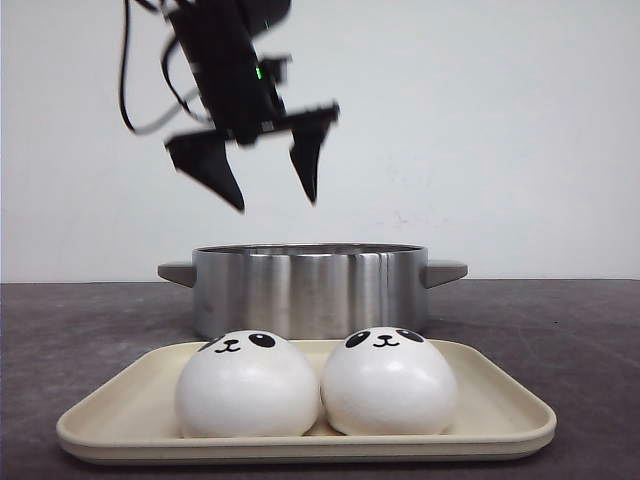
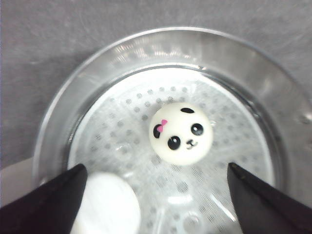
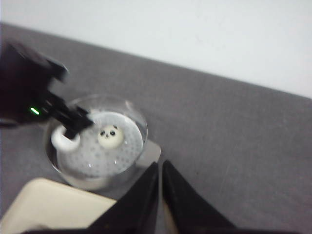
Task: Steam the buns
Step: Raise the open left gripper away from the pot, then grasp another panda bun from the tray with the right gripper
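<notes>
Two white panda-faced buns [image 1: 248, 385] [image 1: 388, 382] sit side by side on a cream tray [image 1: 300, 445] at the front. Behind it stands a steel pot [image 1: 310, 285] with a perforated steamer floor. A panda bun with a pink bow [image 2: 181, 132] lies face up inside, and a second white bun [image 2: 105, 204] rests near the pot wall. My left gripper [image 1: 276, 204] hangs open and empty above the pot, its fingers well apart [image 2: 156, 168]. My right gripper [image 3: 161, 165] is shut on nothing, high over the table beside the pot, out of the front view.
The pot has two flat side handles, one [image 1: 445, 271] on the right and one on the left. The dark grey table [image 1: 560, 330] extends around pot and tray, with a white wall behind. The tray's corner [image 3: 44, 204] shows beside the pot in the right wrist view.
</notes>
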### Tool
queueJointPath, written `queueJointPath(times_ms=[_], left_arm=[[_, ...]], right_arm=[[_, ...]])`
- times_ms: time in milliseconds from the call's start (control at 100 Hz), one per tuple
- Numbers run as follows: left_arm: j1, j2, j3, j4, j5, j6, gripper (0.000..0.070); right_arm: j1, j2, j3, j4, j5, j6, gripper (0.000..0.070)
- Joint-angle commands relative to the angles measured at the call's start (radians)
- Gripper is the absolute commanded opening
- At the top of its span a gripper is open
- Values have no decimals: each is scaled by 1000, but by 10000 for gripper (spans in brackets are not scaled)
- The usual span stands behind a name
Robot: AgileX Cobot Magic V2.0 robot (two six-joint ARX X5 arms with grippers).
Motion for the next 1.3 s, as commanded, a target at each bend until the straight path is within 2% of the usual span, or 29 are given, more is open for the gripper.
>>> queueJointPath(times_ms=[0, 60, 110, 220, 380, 600, 760, 810, 910, 960, 990, 1290], left_arm=[[-12, -65, 28, 2, -1, -16, 463], [-12, -120, 27, -14, -1, -15, 428], [-12, -170, 27, -28, -2, -14, 427], [-13, -282, 27, -56, -2, -2, 427], [-13, -447, 27, -100, -5, 41, 427], [-13, -654, 27, -182, -5, 42, 427], [-13, -767, 27, -228, -5, 42, 427], [-13, -794, 27, -241, -5, 42, 427], [-13, -835, 27, -264, -5, 42, 427], [-13, -849, 27, -273, -5, 42, 427], [-13, -855, 27, -277, -5, 42, 427], [-13, -872, 27, -279, -5, 41, 428]], right_arm=[[11, 34, -11, 11, 0, -7, 6], [11, 52, -43, 24, -7, -7, 6], [11, 66, -77, 44, -28, -7, 6], [11, 85, -169, 119, -124, 6, 6], [11, 94, -336, 226, -233, 73, 6], [14, 94, -592, 320, -367, 165, 6], [40, 94, -761, 444, -419, 246, 10], [48, 96, -797, 480, -421, 269, 76], [63, 109, -836, 530, -427, 289, 373], [64, 123, -838, 531, -427, 291, 469], [64, 131, -838, 532, -431, 296, 485], [64, 297, -838, 529, -544, 309, 485]])
